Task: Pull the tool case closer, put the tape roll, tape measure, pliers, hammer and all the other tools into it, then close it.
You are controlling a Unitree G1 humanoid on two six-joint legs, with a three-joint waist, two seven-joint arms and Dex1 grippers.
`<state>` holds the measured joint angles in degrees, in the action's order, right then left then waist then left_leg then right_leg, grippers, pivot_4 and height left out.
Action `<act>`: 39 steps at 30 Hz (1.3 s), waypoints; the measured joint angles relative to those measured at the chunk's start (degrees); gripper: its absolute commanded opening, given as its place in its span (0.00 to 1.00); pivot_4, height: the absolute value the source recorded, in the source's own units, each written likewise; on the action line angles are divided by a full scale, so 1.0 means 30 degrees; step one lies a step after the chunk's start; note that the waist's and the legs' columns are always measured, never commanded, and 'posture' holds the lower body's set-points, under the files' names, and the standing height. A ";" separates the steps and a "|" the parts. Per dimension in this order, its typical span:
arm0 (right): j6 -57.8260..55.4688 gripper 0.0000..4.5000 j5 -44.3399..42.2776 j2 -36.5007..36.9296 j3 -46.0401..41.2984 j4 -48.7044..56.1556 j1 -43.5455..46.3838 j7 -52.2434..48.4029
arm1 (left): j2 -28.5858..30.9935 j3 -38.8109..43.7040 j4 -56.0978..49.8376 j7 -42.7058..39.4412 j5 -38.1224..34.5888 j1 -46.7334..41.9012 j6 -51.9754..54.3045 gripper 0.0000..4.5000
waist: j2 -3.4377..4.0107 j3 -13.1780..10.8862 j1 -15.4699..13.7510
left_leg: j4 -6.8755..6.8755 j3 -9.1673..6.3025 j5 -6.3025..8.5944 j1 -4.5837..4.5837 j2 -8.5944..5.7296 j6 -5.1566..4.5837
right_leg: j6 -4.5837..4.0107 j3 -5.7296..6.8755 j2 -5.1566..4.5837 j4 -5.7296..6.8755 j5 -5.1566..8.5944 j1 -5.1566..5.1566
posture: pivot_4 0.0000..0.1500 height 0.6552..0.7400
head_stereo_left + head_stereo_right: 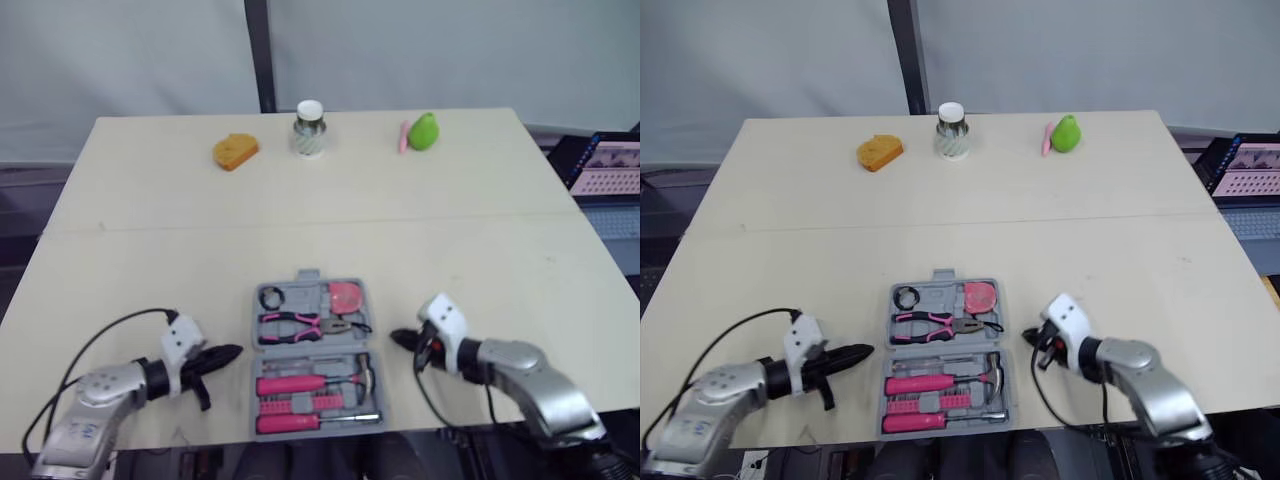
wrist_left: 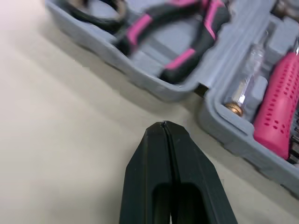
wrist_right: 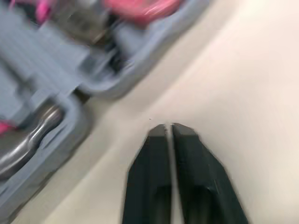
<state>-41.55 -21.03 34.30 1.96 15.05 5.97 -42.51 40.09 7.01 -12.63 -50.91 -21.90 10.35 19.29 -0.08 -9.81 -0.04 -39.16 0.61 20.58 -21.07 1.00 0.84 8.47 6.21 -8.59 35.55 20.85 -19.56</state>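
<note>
At the near edge of the table (image 1: 480,260) the open case (image 1: 300,296) lies flat between the two grippers. The left gripper (image 1: 232,353) is just left of it, fingers pressed together and holding nothing. The right gripper (image 1: 397,338) is just right of it, likewise closed and empty. The case's near half holds the hammer (image 1: 300,384) and a screwdriver (image 1: 310,422). The far half holds the pliers (image 1: 300,325), tape roll (image 1: 270,297) and tape measure (image 1: 346,295). Along the far edge are an orange lump (image 1: 235,151), a jar (image 1: 310,130) and a pear (image 1: 425,131).
</note>
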 measured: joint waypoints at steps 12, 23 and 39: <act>-0.9573 0.99 -0.4304 -0.3860 -0.2539 -0.6666 0.7458 0.1772 | 0.3232 -0.4005 -0.3869 -0.3209 0.0462 0.1567 0.1173 0.00 | 0.0108 -0.0060 0.0014 | 0.0010 0.0014 -0.0001 -0.0033 -0.0015 0.0001 | -0.0011 -0.0030 0.0004 0.0024 0.0006 -0.0046 | 1.00 1.00; -0.9809 0.99 -0.4325 -0.5378 -0.2277 -0.8156 0.8536 0.2050 | 0.3097 -0.5617 -0.1077 -0.3253 0.2960 0.1027 -0.4884 0.00 | 0.0294 0.0061 0.0054 | 0.0024 0.0026 -0.0001 0.0014 -0.0015 0.0001 | -0.0008 -0.0031 0.0004 0.0035 0.0005 -0.0028 | 1.00 1.00; -0.8710 0.99 -0.6131 -0.4918 -0.2060 -0.7781 0.7874 -0.1506 | 0.3858 -0.5194 -0.2464 -0.3301 0.2798 0.0670 -0.2050 0.00 | 0.0301 0.0060 0.0427 | 0.0050 0.0027 -0.0001 -0.0017 -0.0003 0.0001 | -0.0009 -0.0028 0.0011 0.0051 0.0005 -0.0078 | 1.00 1.00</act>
<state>-67.68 -39.43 19.55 -4.21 -8.29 29.59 -47.03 51.66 -8.57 -20.02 -60.81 -13.50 12.36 13.14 0.82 -9.63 1.24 -39.01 0.69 20.58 -21.12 0.99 0.85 8.44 6.12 -8.56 35.71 20.87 -19.80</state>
